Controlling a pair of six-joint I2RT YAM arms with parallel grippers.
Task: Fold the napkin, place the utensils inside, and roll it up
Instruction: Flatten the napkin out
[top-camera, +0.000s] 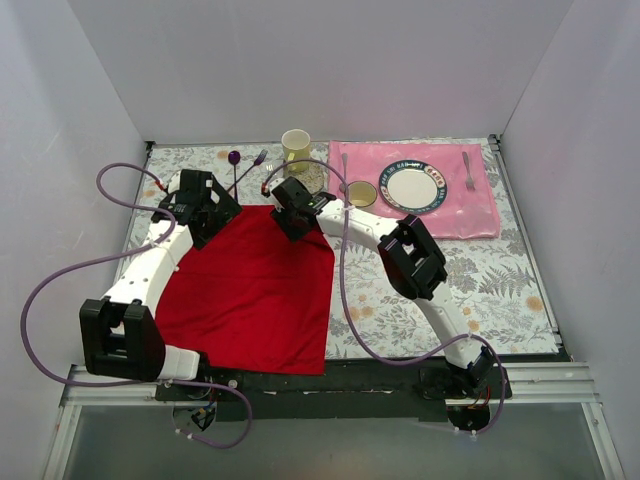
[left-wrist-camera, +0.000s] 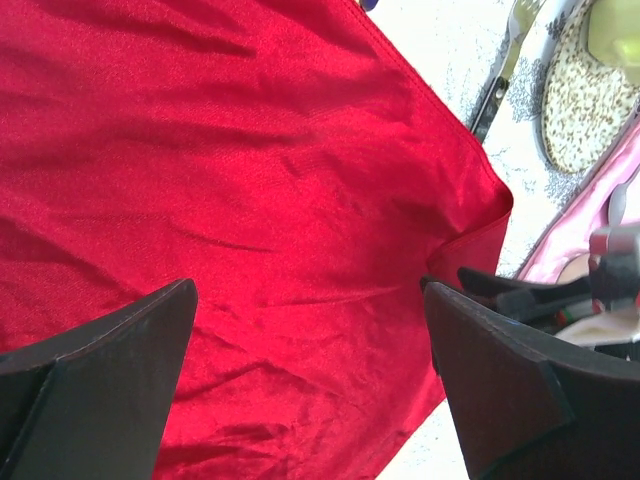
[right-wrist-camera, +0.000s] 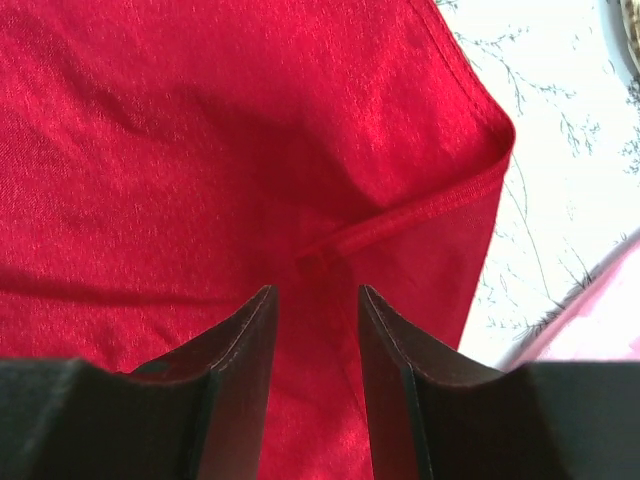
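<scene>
Napkin position: the napkin (top-camera: 255, 290) lies spread on the near-left part of the counter (top-camera: 500, 280), with its near edge at the counter's near edge.
Napkin condition: open and mostly flat with light creases. Only its far-right corner is turned over in a small flap, hem showing.
Left tool: the left tool (left-wrist-camera: 308, 290) is over the napkin's far-left corner, jaws spread wide and released, nothing between them.
Right tool: the right tool (right-wrist-camera: 317, 293) is at the turned far-right corner, jaws drawn close with a narrow gap. I cannot tell whether it pinches cloth.
Fork position: the fork (left-wrist-camera: 492, 90), dark handle and silver tines, lies on the counter beyond the napkin's far edge, apart from the cloth.
Work done: judged as none complete. At most the first fold is being started at the far corners.
Work left: fold the napkin, lay the fork inside, and roll it up.
Other items: the plate (top-camera: 412, 187) sits on a pink placemat (top-camera: 475, 215) at the far-right part of the counter.
Writing: the plate rim carries lettering, too small to read.
Brands: none seen on the arms, the cloth or the fork.
</scene>
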